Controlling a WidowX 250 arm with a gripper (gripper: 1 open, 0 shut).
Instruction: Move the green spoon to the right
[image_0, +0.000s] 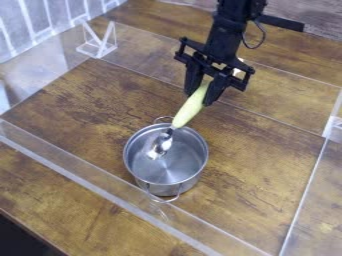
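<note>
robot arm (230, 30) | black links | dark, narrow, angular pincer (201, 80)

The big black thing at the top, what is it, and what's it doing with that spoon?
That is a robot arm, a machine that moves things for people. All the pictures come from one camera, looking down at a brown wooden table. At the arm's end is its black claw, a bit like two fingers. It is shut on the yellow-green handle of a spoon. The spoon's shiny silver bowl shows against a round steel pot. From this side, I can't tell whether it touches the pot. The job is to move the spoon to the right.
</note>
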